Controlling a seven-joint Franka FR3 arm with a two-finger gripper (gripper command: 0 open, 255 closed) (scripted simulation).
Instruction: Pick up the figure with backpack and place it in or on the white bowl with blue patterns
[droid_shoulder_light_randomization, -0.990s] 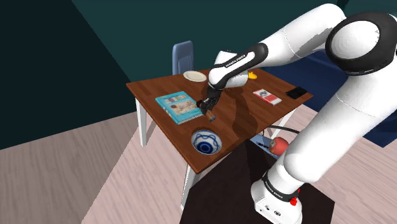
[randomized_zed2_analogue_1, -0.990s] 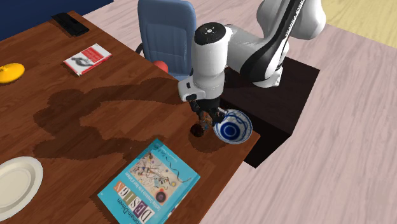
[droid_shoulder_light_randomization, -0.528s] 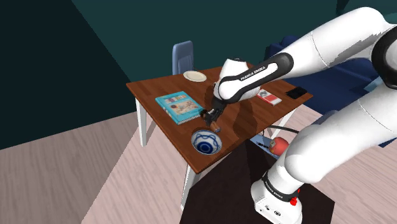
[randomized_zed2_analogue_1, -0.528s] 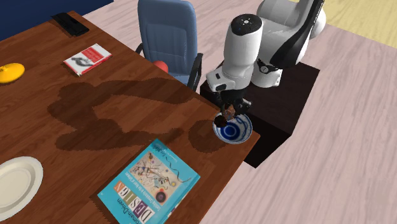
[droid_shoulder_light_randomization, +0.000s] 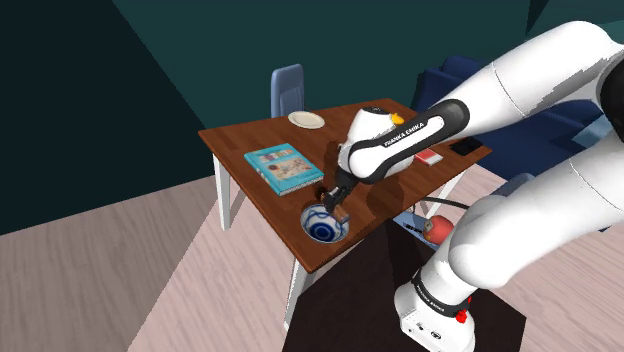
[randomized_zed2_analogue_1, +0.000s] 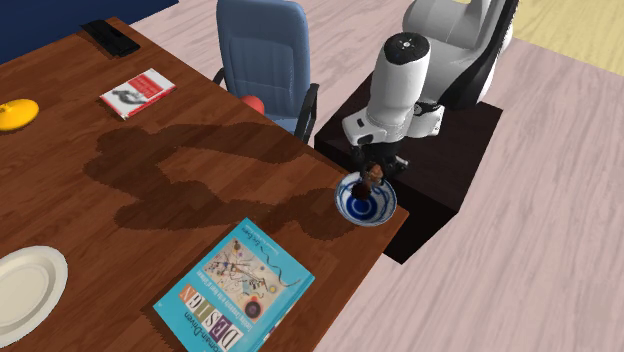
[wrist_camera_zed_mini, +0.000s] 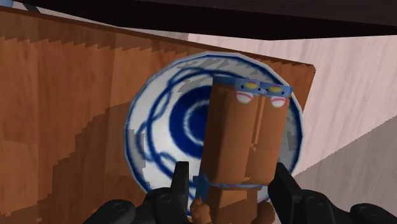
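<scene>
A: Shoulder view: tool (droid_shoulder_light_randomization: 335, 203) low over the blue-patterned white bowl (droid_shoulder_light_randomization: 318, 228) near the table (droid_shoulder_light_randomization: 240, 140) edge.
B: Second exterior view: brown figure (randomized_zed2_analogue_1: 374, 181) hangs just above the bowl's well.
A: Wrist view: tool clamped on the figure (feet toward the bowl). Placing step, I'd judge. Next move: lower a little, then release.

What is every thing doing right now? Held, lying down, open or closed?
claw: shut on the figure.
figure: held over the bowl, feet pointing toward it.
bowl: upright near the table's corner.
blue book: closed, lying flat.
small red book: closed, lying flat.
plate: flat on the table, empty.
chair: upright beside the table.
</scene>
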